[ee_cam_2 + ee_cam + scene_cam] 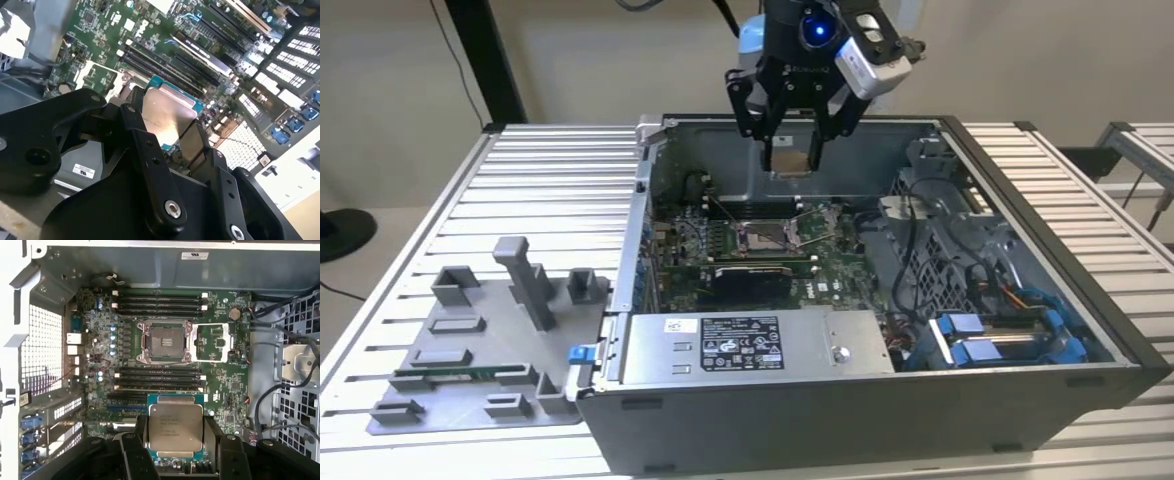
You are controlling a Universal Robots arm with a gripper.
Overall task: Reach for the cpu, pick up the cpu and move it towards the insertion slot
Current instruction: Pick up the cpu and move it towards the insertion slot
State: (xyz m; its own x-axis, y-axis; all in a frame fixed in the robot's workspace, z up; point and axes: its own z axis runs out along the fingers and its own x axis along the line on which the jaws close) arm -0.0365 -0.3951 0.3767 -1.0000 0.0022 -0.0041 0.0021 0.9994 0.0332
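My gripper point(793, 150) hangs above the open computer case, shut on the cpu point(789, 158), a thin square silvery plate held flat between the black fingers point(766, 135). In both wrist views the cpu point(175, 426) point(167, 116) sits clamped between the two fingers point(138, 432), its edges framed in blue-green. The insertion slot point(763, 236) lies below on the green motherboard, a square socket with a shiny metal frame and dark centre point(164, 342), its lid frame point(212, 342) swung open to one side. The cpu is well above the slot and apart from it.
The case walls point(640, 230) surround the motherboard; cables and a fan housing point(927, 250) fill the exterior view's right side, a power supply point(740, 345) the front. A grey fixture point(480, 350) with a green memory stick point(460, 373) lies on the slatted table at the exterior view's left.
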